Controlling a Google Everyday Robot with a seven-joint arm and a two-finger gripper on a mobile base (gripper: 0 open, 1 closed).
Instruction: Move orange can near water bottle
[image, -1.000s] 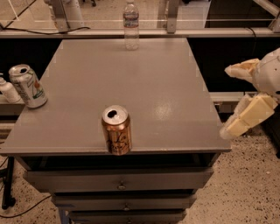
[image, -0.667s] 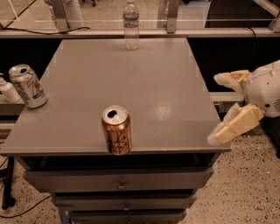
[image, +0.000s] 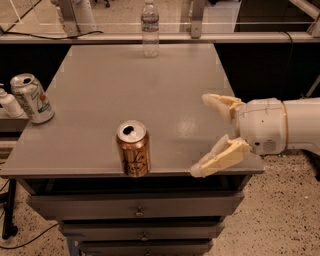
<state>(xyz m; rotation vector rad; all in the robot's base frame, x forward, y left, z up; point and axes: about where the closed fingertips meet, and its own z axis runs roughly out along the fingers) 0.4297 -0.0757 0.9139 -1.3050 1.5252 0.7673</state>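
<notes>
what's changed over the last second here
The gripper moved left, in from the right edge of the table toward the orange can. Its jaws are open and it holds nothing. The orange can, the water bottle at the far edge and the white-and-green can on the left stayed put.

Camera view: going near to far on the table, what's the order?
orange can → white-and-green can → water bottle. The gripper is open at the near right corner of the table, to the right of the orange can. It is left unranked because its depth overlaps the two cans.
</notes>
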